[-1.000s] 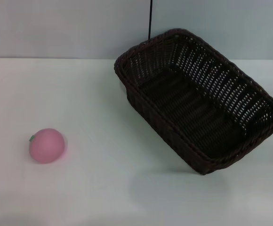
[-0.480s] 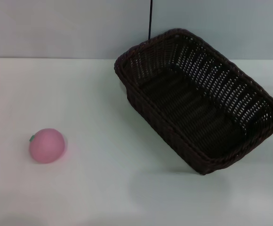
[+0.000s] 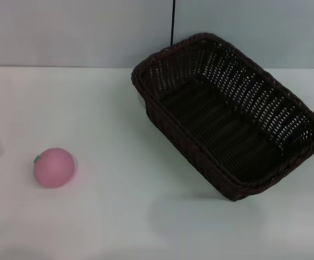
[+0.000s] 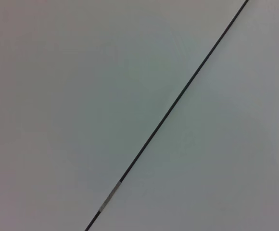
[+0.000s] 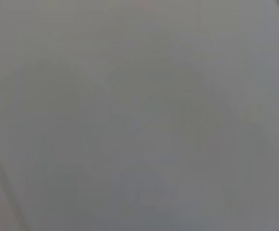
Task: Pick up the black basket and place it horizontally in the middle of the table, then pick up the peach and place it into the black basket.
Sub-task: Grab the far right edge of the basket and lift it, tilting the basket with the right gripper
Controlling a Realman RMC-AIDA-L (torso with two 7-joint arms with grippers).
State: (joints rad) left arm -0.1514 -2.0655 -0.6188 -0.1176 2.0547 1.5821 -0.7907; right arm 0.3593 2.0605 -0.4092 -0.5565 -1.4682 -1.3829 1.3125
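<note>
A: Right, entry one. Where does the black basket (image 3: 230,116) stand?

B: It sits on the table (image 3: 119,216), toward my right and the far edge, turned on a diagonal: one short end near the back wall, the other pointing at my near right. Empty inside, as far as the head view shows. Not horizontal, not in the middle.

A: And the peach (image 3: 53,167)?

B: Resting on the table at my near left, well apart from the basket, green stem mark on its left side.

A: Your pincers?

B: Neither my left gripper nor my right gripper appears in any view. The left wrist view shows only a pale surface crossed by a thin dark line; the right wrist view shows plain grey. Whether either pincer is apart or together, I cannot tell.

A: Progress?

B: My judgement: nothing done. Basket unmoved and skewed, peach outside it. Both steps are left, basket first, then the fruit.
</note>
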